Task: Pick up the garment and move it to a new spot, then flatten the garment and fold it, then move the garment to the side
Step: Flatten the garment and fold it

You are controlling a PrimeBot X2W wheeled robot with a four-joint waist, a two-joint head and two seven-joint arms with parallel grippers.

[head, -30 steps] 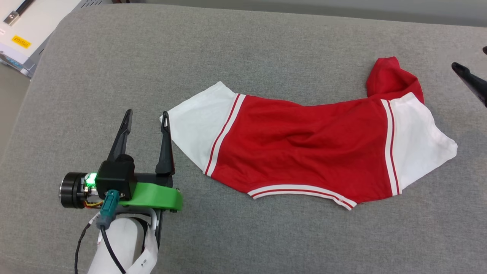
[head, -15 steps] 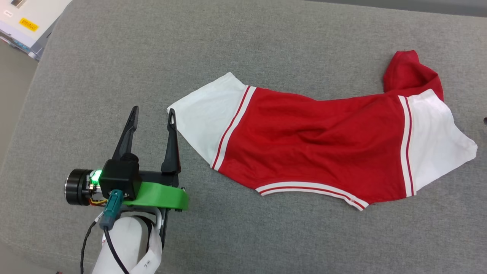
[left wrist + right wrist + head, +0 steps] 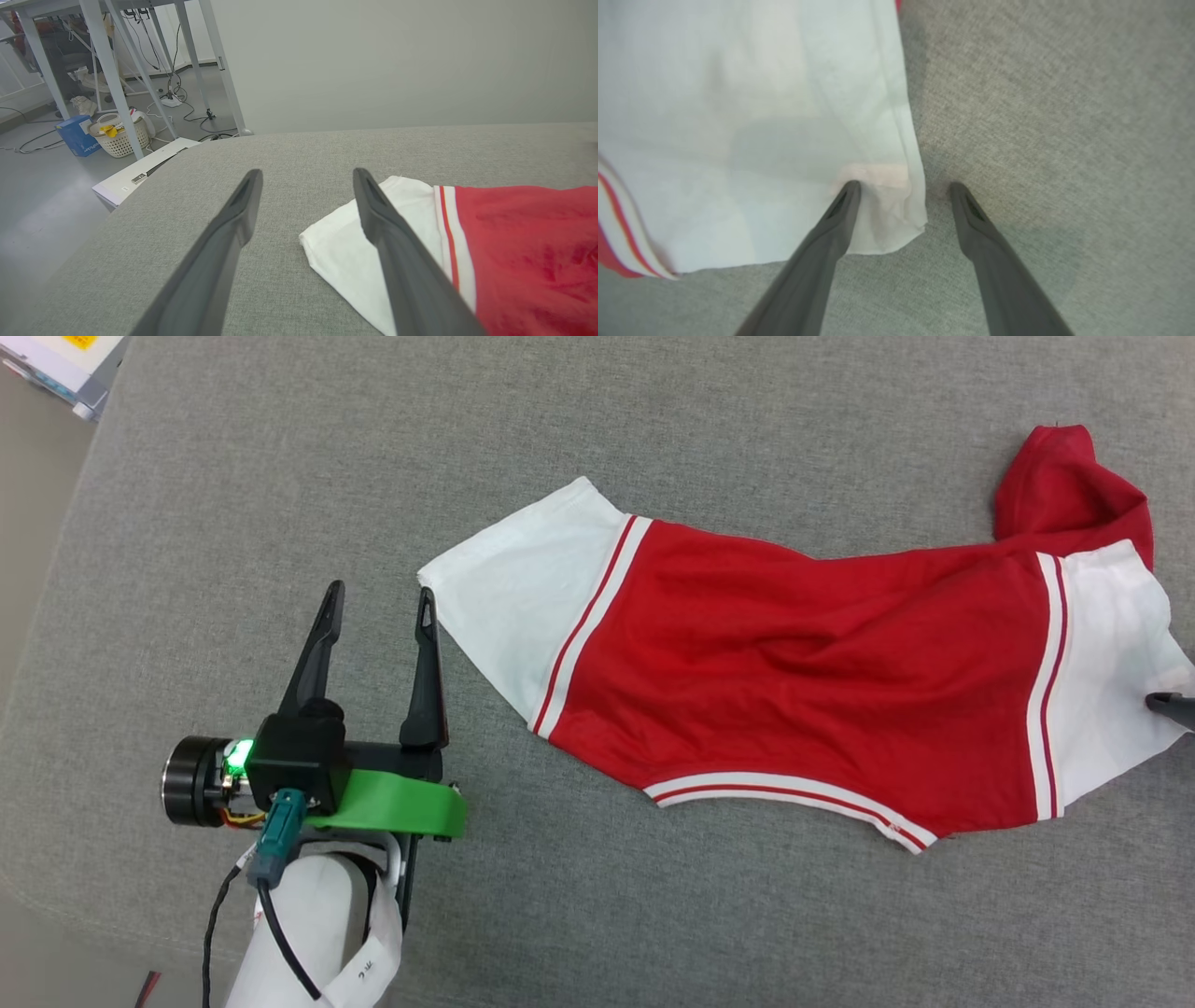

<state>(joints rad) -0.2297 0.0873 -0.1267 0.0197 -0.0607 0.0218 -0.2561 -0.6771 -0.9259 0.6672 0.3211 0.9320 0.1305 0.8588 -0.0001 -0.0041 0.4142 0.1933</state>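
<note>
Left gripper: jaws spread wide, empty, well above the grey padded surface. Its inner finger is above the corner of the near white sleeve, not touching it.

Garment: lies stretched across the surface, red body creased in the middle, a white sleeve at each end, red cloth bunched up at the far right.

Right gripper: jaws apart, straddling the far sleeve's edge, one fingertip on white cloth, the other on bare grey. Nothing clamped.
</note>
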